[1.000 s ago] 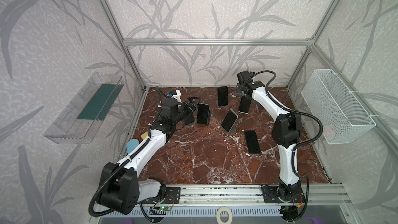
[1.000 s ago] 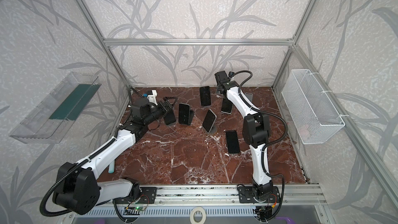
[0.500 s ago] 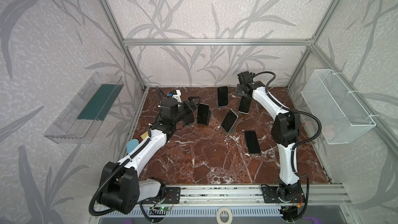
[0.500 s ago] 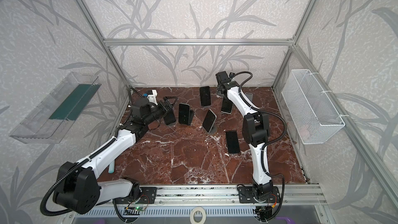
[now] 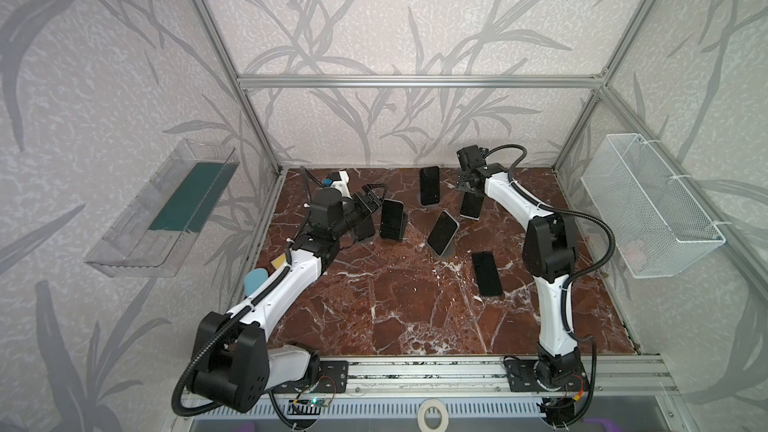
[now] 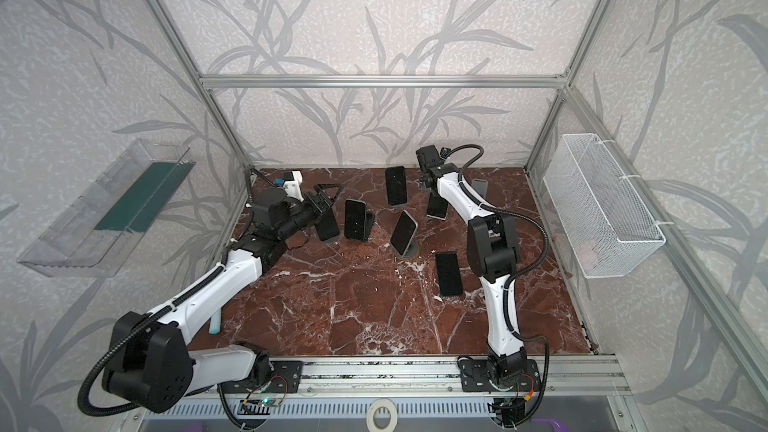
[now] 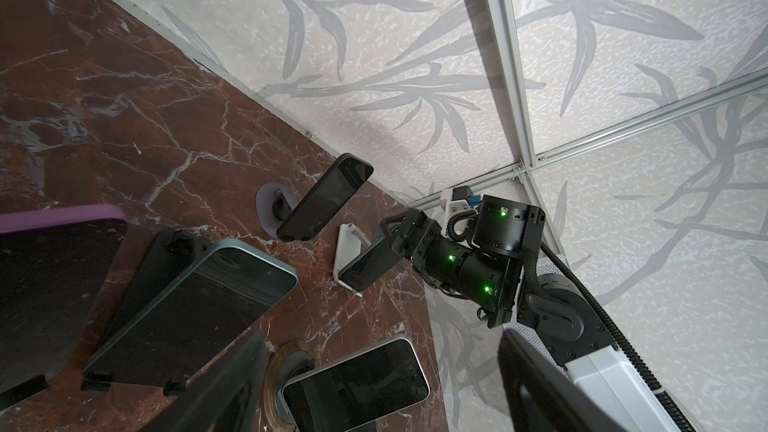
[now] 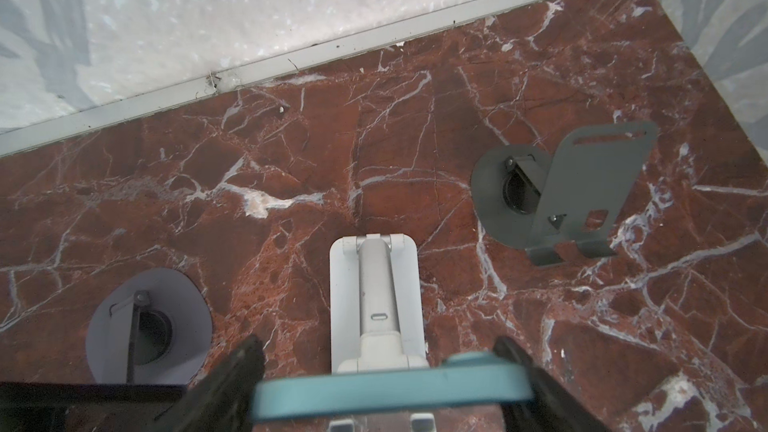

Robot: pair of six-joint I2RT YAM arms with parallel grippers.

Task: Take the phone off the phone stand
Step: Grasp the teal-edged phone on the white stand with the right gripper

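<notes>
A teal-edged phone leans on a white phone stand at the back right of the marble floor. It shows dark in both top views. My right gripper comes down over its upper edge, one finger against each end, closing but not yet shut on the phone. The phone still rests on the stand. My left gripper hovers at the back left, open, with nothing between its fingers. It stands beside a phone on a black stand.
More phones stand on stands at the back and the middle, and one lies flat. An empty grey stand is beside the white one. A wire basket and a clear tray hang on the side walls.
The right gripper's jaws have begun to close toward the ends of the phone's top edge. The right arm has come down a little, and the left gripper is unchanged.
</notes>
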